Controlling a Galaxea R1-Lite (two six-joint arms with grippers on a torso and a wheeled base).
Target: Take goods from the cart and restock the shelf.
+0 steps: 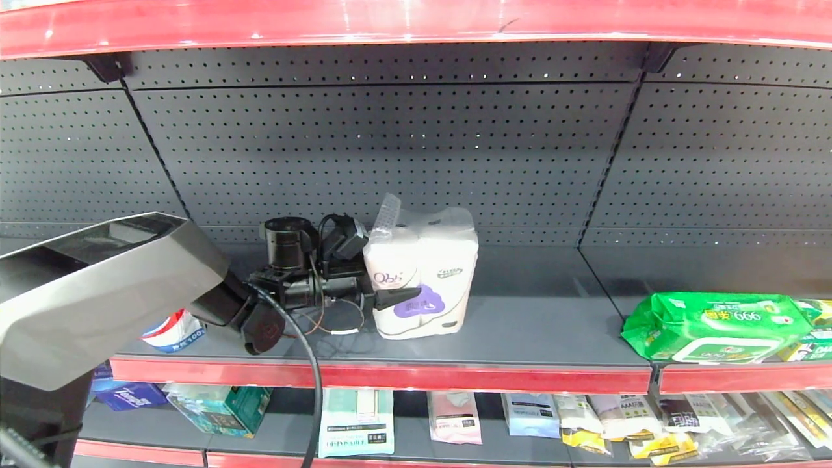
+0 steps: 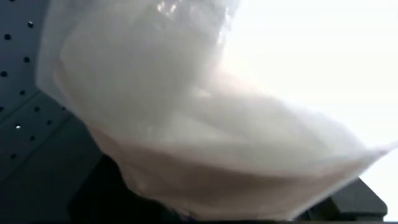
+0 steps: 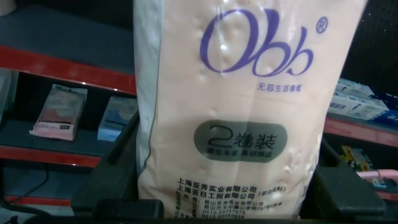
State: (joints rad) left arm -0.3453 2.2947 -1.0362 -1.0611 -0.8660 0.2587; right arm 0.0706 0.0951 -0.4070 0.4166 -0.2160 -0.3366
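Note:
A two-roll toilet paper pack (image 1: 422, 273), white with a purple label, stands upright on the grey middle shelf (image 1: 539, 325). My left gripper (image 1: 387, 266) reaches in from the left and is shut on it, one finger (image 1: 396, 297) across the pack's front and the other behind it. The left wrist view looks at this pack's plastic wrap (image 2: 205, 124) from very close. Away from the shelf, my right gripper (image 3: 227, 180) is shut on a second toilet paper pack (image 3: 249, 112), with a dark finger (image 3: 115, 158) on each side of it.
Green wet-wipe packs (image 1: 708, 325) lie at the right on the same shelf level. A blue, red and white container (image 1: 174, 331) stands behind my left arm. The lower shelf holds several flat packets (image 1: 357, 422). The red shelf edge above (image 1: 416, 19) limits height.

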